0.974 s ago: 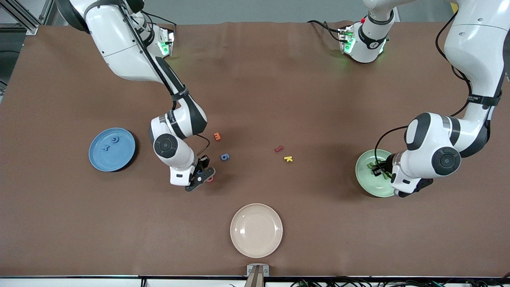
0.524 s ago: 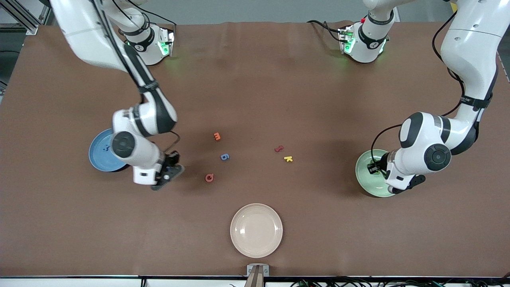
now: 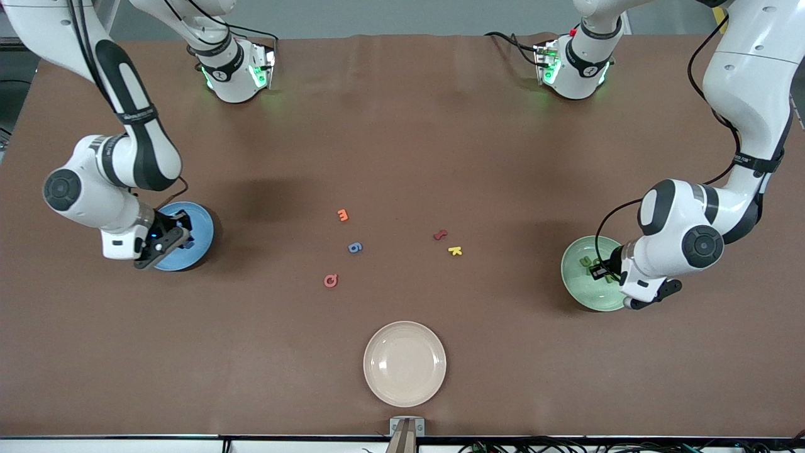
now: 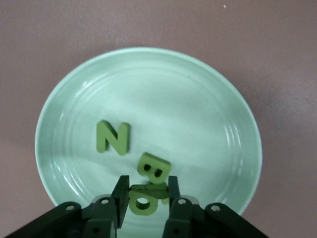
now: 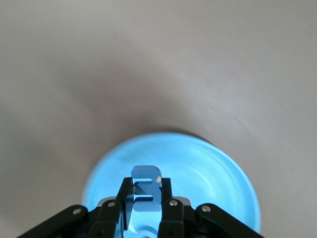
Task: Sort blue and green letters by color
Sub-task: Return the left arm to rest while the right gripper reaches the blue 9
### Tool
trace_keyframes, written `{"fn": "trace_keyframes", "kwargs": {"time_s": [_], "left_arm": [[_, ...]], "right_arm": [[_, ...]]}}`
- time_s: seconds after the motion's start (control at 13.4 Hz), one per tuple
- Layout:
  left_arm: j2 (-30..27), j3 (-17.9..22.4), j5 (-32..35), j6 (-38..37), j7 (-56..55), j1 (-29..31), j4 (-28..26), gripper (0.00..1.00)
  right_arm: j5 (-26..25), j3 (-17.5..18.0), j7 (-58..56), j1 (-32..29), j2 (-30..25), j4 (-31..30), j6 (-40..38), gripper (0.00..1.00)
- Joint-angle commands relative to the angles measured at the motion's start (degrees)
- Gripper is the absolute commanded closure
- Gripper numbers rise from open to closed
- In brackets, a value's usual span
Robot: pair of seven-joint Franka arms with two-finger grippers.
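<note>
Front view: the right gripper [image 3: 168, 238] hangs over the blue plate [image 3: 200, 234] at the right arm's end of the bench [image 3: 402, 126], jaws clamped on 1 blue letter [image 5: 145, 191]. The left gripper [image 3: 602, 272] hangs over the green plate [image 3: 575, 280] at the left arm's end, jaws narrowly closed on 1 green letter [image 4: 143, 201]; 3 green letters, N [image 4: 113, 138], B and one mostly hidden, lie in that plate. A blue 6 [image 3: 355, 248] lies mid-bench, nearer the front camera than the orange letter [image 3: 343, 215].

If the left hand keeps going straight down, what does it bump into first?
Most likely a green letter in the pale green round plate. The left hand, shut on a dark green foam letter, points at a letter on the plate's floor beside the green B.
</note>
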Motion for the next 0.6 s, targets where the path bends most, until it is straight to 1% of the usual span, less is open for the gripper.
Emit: {"fn": "trace_keyframes", "kwargs": {"time_s": [0.0, 0.07, 0.15, 0.22, 0.3, 0.37, 0.45, 0.52], "left_arm": [[0.7, -0.1, 3.2, 1.1, 0.3, 0.8, 0.3, 0.98], [1.4, -0.1, 3.2, 1.0, -0.1, 0.5, 1.3, 0.95], [1.7, -0.1, 3.2, 1.0, -0.2, 0.4, 1.4, 0.85], [1.9, -0.1, 3.3, 1.0, 0.0, 0.4, 1.7, 0.69], [2.1, -0.1, 3.5, 1.0, -0.5, 0.4, 2.2, 0.34], [2.0, -0.2, 3.1, 0.9, -1.1, 0.3, 2.5, 0.13], [1.7, -0.2, 3.0, 0.9, -1.9, 0.2, 2.6, 0.0], [1.4, -0.5, 3.0, 0.6, -2.2, -0.2, 3.0, 0.0]], "right_arm": [[-0.5, 1.3, -3.2, -3.5, -0.1, -4.0, 5.8, 0.77], [-0.5, 1.3, -3.2, -3.7, 0.3, -4.8, 6.9, 0.77], [-0.5, 1.3, -3.2, -3.6, 1.0, -5.4, 8.2, 0.77], [-0.5, 1.3, -3.1, -3.7, 2.0, -5.7, 9.7, 0.76], [-0.5, 1.3, -3.1, -3.6, 3.0, -5.8, 11.1, 0.76], [-0.5, 1.3, -3.1, -3.7, 4.2, -5.9, 12.2, 0.76], [-0.5, 1.3, -3.1, -3.7, 5.3, -5.8, 13.0, 0.74], [-0.5, 1.3, -3.0, -3.9, 5.8, -5.8, 13.7, 0.72]]}}
